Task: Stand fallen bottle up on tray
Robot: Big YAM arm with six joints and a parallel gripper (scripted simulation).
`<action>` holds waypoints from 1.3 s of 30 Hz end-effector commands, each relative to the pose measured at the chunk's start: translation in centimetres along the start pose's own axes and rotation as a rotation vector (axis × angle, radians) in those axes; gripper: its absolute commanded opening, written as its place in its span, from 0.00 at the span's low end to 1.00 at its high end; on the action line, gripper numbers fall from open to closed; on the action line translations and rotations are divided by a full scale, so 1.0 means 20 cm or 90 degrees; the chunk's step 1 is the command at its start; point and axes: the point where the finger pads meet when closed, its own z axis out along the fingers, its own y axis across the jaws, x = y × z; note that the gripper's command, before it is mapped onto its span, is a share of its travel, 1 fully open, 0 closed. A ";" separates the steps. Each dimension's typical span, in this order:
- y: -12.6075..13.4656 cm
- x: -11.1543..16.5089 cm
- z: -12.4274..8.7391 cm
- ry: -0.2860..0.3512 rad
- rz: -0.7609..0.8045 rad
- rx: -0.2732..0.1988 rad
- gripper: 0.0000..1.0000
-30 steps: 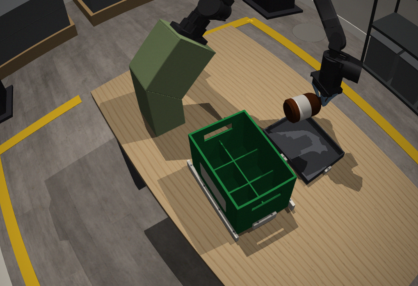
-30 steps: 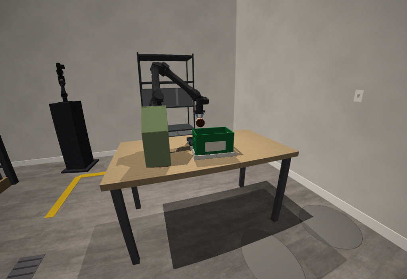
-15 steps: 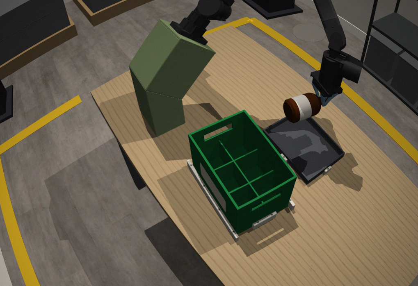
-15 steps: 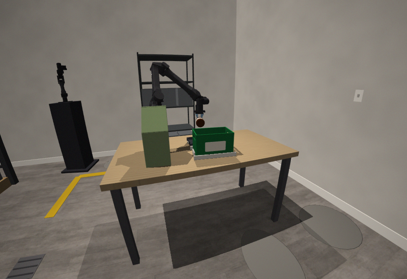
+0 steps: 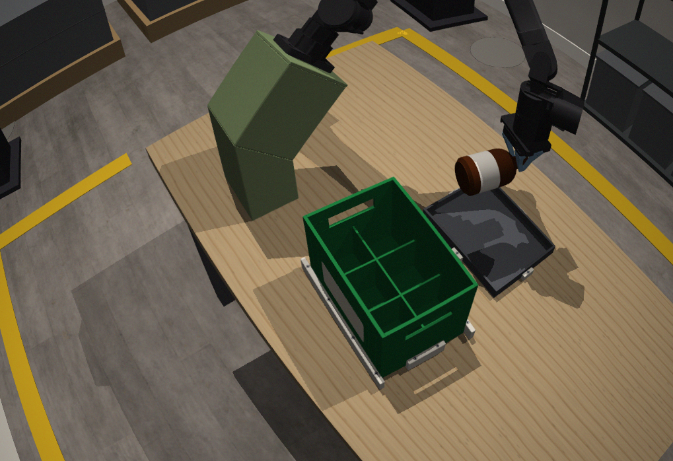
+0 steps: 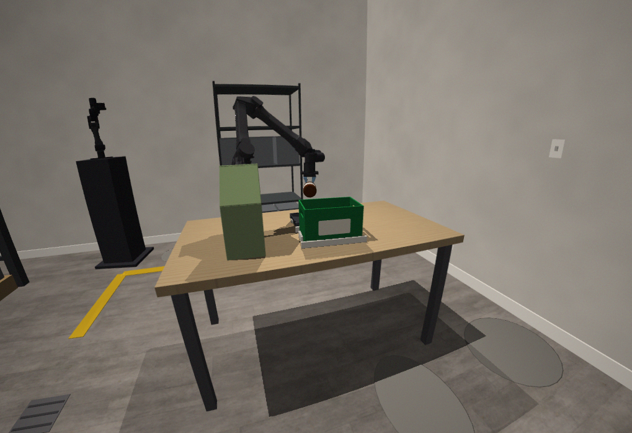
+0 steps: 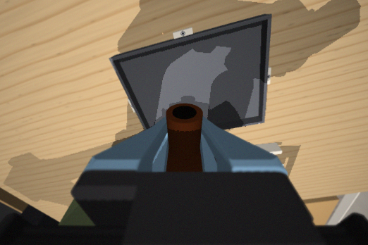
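1. A green crate [image 5: 391, 271] is set on the table [image 5: 511, 380], the tray [image 5: 543, 239] just beside it.
2. The bottle [image 5: 483, 171] is held in the air above the tray's far edge.
3. The bottle's neck is clamped by the gripper [image 5: 524, 157], its fingers narrowly parted.

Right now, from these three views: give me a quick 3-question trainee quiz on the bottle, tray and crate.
1. True or false: the brown bottle lies on the dark tray.
2. The gripper has its fingers on which part of the bottle? A) white label B) base C) neck
3. Fill in: the green crate has ___ compartments, none holding a bottle.

Key
1. False: it hangs in the air above the tray, seen clear of the crate's rim in the exterior view.
2. C: the wrist view shows the neck between the fingers.
3. Six.
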 end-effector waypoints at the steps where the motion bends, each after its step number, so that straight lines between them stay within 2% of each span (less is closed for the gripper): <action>1: -0.10 -0.09 -0.13 -0.022 0.037 0.038 0.00; 15: -0.10 -0.09 -0.13 -0.025 0.127 0.036 0.00; 39: -0.10 -0.09 -0.13 -0.025 0.127 0.036 0.00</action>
